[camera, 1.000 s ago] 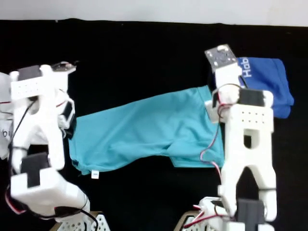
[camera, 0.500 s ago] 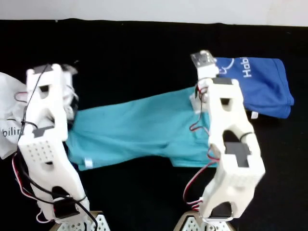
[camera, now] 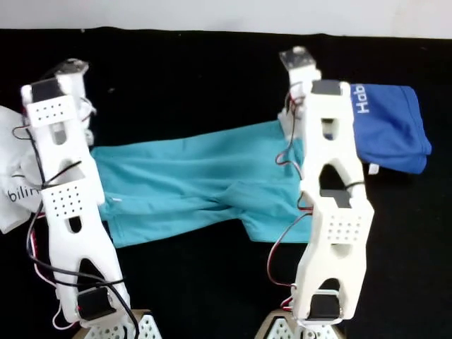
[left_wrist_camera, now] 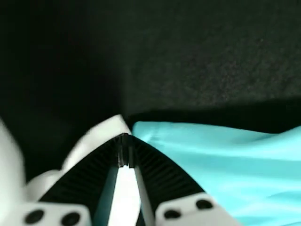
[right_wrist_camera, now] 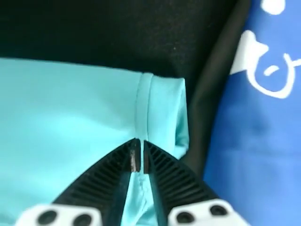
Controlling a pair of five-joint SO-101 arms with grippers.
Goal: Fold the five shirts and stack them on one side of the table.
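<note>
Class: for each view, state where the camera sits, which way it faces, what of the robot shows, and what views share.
High view: fixed above, facing down on the table; left arm and right arm show.
Left wrist view: on the left arm, along the left gripper, shut beside the teal shirt.
Right wrist view: on the right arm, along the right gripper, shut on that shirt's hem; blue shirt beside.
Shared: the teal shirt.

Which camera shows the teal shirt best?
The high view: the teal shirt lies spread out, nearly whole. The left wrist view shows one edge at the left gripper; the right wrist view, a hemmed corner at the right gripper.
</note>
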